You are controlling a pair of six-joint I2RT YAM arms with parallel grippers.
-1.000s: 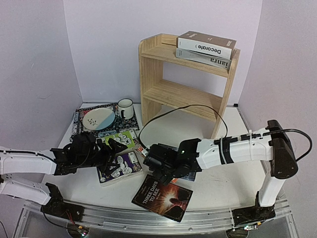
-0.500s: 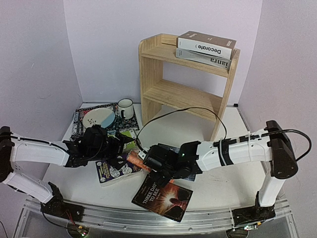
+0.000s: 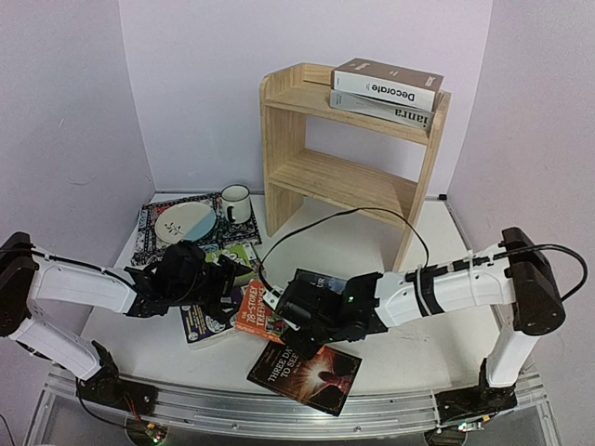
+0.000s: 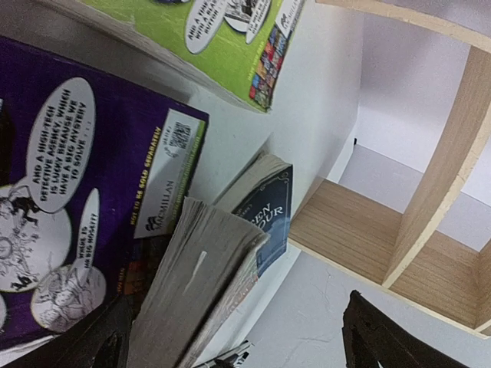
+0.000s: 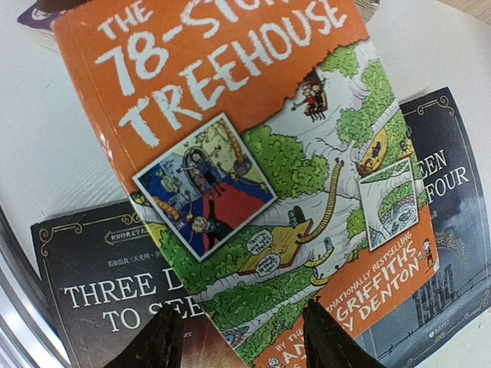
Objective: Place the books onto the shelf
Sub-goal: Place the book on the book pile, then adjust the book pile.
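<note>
The shelf stands toward the far edge of the bench, right of the middle. On its top tier the brown "Decorate" lies flat on the grey "ianra", both at the right end. The lower tier holds no book.

The other five books lie near the front edge. The orange book sits cover up in the middle. Its left side is propped on the purple book, and its other side overlaps the dark blue book and "Three Days to See", which is closest to the front edge. The green book lies just behind the purple one.

The right tool hangs over the near end of the orange cover. Its fingers stand partly apart above the cover, which is wider than the gap between them, so it has hold of nothing. The left tool sits low over the purple book with its fingers spread wide and nothing between them. In its wrist view the orange book's page edge rises just ahead of it.

In the far left corner a plate and a mug rest on a patterned placemat.
</note>
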